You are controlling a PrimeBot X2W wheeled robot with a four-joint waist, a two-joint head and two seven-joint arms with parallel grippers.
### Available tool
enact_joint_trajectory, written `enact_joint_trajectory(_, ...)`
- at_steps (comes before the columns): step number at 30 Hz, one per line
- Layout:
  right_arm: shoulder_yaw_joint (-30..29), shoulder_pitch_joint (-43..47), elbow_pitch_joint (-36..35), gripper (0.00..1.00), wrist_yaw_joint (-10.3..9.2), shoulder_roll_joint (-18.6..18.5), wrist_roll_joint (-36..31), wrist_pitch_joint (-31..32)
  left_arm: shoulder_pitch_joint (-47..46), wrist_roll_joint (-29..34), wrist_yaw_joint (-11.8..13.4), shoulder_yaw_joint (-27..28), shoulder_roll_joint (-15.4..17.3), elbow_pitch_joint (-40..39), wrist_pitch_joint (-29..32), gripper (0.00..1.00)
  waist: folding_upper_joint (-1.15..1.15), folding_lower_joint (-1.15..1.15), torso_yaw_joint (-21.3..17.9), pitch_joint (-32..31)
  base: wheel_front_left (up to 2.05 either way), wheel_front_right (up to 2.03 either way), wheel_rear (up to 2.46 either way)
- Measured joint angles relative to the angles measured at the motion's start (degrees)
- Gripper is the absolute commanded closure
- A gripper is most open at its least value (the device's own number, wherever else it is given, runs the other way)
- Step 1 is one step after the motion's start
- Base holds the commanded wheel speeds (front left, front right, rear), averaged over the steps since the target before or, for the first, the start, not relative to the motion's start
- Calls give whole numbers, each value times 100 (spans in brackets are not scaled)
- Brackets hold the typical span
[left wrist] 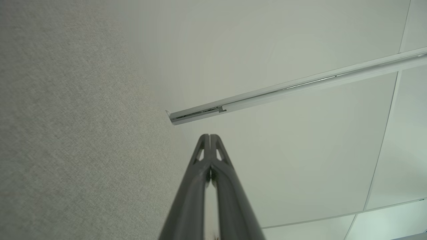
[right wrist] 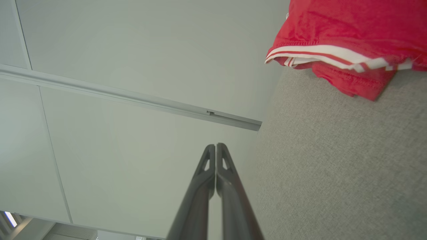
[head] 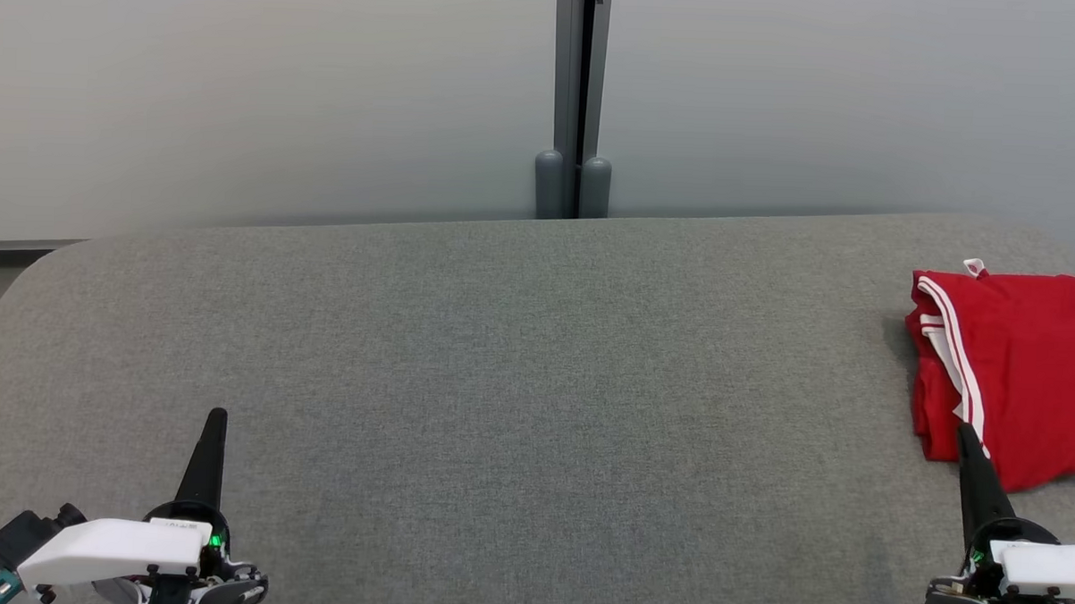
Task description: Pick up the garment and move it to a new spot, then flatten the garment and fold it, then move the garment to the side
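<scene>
The garment (head: pixel 1018 372) is red with white stripes along one edge, and it lies folded at the far right of the grey felt table (head: pixel 517 382). It also shows at the top right of the right wrist view as the garment (right wrist: pixel 347 30). My right gripper (head: pixel 964 431) is shut and empty, its tip in front of the garment's near corner in the head view. My left gripper (head: pixel 218 413) is shut and empty at the lower left, far from the garment. Both pairs of fingers touch at the tips in the wrist views: left gripper (left wrist: pixel 209 136), right gripper (right wrist: pixel 216 145).
Pale wall panels stand behind the table, joined by a dark grey post (head: pixel 578 98). The table's far edge (head: pixel 540 223) runs under them, with rounded corners at both ends.
</scene>
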Motion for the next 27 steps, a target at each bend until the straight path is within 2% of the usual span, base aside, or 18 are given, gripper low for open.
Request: enact_joint_trajectory(27,-1,-366,341,100,0,-12,1147,26,-238,-980,-110,247,-89,7,253,100,0,0,-117,163,0,0,0)
